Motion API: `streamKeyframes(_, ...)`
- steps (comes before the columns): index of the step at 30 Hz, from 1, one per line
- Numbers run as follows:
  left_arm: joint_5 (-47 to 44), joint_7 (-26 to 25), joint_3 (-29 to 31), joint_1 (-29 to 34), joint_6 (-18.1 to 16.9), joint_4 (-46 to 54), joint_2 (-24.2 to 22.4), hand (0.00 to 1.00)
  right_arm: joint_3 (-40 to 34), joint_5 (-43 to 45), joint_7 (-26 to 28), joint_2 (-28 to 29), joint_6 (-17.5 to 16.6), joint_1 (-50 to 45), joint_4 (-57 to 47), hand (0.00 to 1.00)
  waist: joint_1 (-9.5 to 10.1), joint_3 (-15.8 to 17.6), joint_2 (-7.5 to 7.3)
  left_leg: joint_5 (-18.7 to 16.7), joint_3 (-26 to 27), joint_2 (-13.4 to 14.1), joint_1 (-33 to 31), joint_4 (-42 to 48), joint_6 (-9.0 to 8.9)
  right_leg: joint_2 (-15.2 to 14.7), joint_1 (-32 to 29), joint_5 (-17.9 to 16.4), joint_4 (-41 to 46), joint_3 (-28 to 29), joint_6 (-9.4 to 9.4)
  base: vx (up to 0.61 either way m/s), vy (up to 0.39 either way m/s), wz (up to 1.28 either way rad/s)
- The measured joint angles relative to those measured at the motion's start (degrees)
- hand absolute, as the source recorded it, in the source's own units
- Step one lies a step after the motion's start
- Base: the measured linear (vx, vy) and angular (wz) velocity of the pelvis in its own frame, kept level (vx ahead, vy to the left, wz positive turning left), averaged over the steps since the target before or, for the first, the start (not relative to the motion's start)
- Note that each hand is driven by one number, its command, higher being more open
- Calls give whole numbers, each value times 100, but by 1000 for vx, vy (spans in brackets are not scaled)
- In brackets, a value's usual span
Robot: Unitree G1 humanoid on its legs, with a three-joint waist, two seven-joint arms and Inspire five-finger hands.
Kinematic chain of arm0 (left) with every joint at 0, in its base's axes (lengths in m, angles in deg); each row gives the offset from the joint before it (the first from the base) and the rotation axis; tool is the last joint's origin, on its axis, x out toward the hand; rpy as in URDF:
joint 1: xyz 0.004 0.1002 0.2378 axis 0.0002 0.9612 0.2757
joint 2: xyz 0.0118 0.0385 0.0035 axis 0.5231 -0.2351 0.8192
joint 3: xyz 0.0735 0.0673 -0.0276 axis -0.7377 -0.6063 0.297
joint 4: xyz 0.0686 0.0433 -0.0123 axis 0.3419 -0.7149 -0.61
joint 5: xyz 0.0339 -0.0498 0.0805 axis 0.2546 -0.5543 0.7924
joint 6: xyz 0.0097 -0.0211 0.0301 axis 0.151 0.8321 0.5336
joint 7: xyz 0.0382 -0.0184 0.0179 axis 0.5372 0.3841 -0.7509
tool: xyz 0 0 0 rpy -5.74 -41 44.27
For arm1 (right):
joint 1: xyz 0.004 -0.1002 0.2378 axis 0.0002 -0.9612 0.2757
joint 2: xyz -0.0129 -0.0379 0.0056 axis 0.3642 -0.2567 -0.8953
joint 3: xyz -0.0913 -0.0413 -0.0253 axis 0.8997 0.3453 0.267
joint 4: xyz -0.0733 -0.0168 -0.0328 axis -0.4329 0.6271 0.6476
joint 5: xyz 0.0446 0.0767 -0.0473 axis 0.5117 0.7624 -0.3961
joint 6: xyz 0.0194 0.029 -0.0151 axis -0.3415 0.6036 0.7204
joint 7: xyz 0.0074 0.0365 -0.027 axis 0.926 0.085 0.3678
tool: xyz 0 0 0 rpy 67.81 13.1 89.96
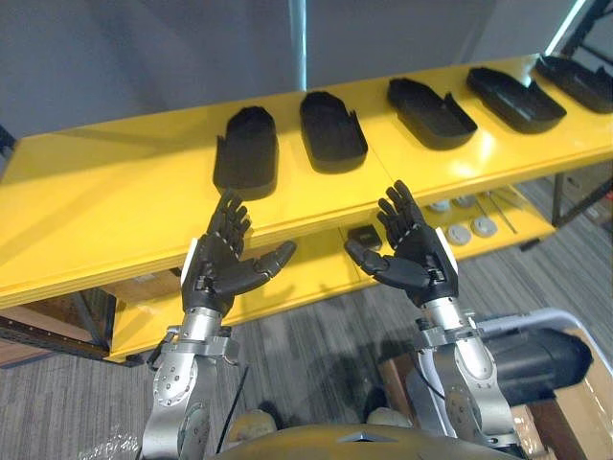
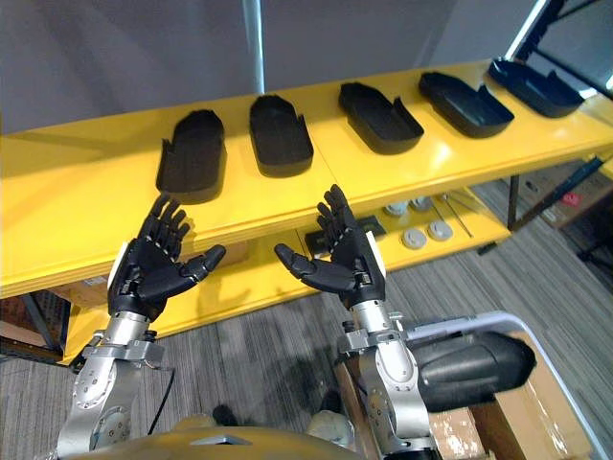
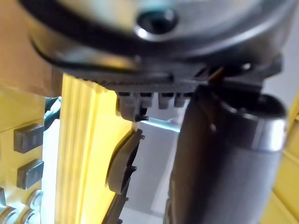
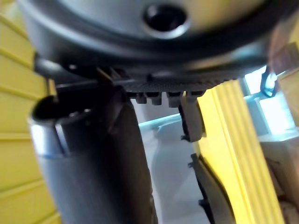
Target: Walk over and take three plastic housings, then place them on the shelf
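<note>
We hold our left robot hand (image 1: 222, 268) and right robot hand (image 1: 414, 254) released and empty, palms facing at frame centre, probably to flank the plastic housings (image 1: 246, 150) lined across the yellow shelf (image 1: 105, 192) above.

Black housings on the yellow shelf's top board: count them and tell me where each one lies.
5, in one row on the yellow shelf: first housing farthest left, second housing, third housing, fourth housing, fifth housing farthest right. More may lie beyond the right edge.

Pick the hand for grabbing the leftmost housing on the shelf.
Left, probably. The left hand hangs open just before the leftmost housing; the right hand, also open, is further along the shelf.
</note>
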Motion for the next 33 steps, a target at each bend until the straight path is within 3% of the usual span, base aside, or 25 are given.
streamKeyframes(10, 56, -446, 19, -319, -71, 159, -4, 100, -115, 7, 114, -8, 4, -58, -206, 100, -61, 108, 43, -276, -219, 172, -364, 688, 106, 98, -77, 50, -11, 151, 40, -10, 1, -3)
streamKeyframes(21, 509, -1568, 145, -1523, -136, -421, 31, 100, -320, 5, 113, -201, 12, 401, -203, 100, -104, 911, 104, -498, -213, 354, -792, 1287, 155, 179, -555, 67, 239, 544, 26, -74, -3, -13)
streamKeyframes(33, 756, -2213, 138, -2160, -231, -652, 76, 100, -295, -9, 55, -200, 12, 606, -207, 100, -103, 1342, 124, -497, -219, 378, -975, 1374, 156, 183, -943, 16, 583, 726, -39, -42, -12, -6)
